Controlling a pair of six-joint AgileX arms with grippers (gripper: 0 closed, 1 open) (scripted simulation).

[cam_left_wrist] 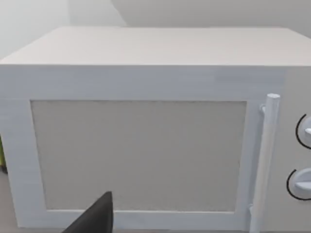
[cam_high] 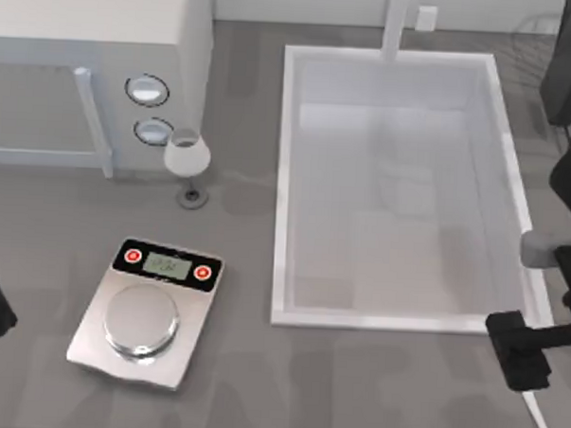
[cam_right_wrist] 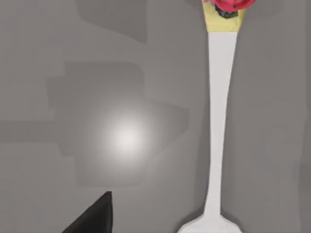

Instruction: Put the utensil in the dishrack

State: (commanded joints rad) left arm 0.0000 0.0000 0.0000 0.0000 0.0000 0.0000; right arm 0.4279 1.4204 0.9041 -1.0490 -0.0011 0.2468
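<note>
Right now the utensil (cam_right_wrist: 221, 121) lies flat on the desk (cam_right_wrist: 73, 48) directly under the right arm's wrist cam, so right arm is clearly nearer; left arm sits parked at the far left edge of top view, facing the microwave (cam_left_wrist: 146, 145). Right gripper (cam_high: 518, 349) hovers just off the sink (cam_high: 285, 176) front-right corner. In top view a thin white strip of the utensil pokes out past the gripper, running away from the sink toward the frame edge. Long axis runs lengthwise through the wrist view, handle straight, no tilt seen. Jaws: can't tell if released or clenched, one dark finger tip visible per wrist cam. Looks: small round red head, yellow neck, long thin off-white handle flaring wide at the tail end. Dishrack (cam_high: 540, 26): faint wire loops by the sink's far-right corner, well apart from utensil. Judgement: next move prob needs a descent w/ jaws across the handle.
</note>
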